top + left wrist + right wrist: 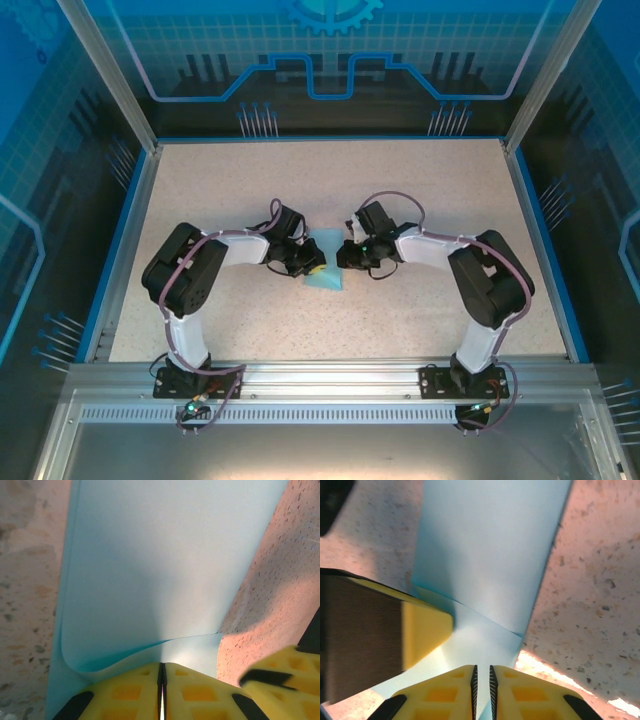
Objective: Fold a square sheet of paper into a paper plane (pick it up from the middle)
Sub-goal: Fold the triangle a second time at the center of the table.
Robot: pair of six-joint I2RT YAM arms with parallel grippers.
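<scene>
Speckled table [400,200], blue paper [328,275] btwn 2 tools.

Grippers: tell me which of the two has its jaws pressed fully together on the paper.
The left gripper: its yellow jaws meet with no gap, pinching the curled edge of the blue paper sheet. The right gripper shows a narrow slit between its jaws.

Square sheet of paper [328,270] half hidden overhead by both arms; wrist frames crop its edges.

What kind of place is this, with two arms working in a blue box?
Probably a robot test cell or demo booth: a speckled table fenced by blue circuit-patterned panels on an aluminium frame, with two arms handling pale blue paper.
</scene>
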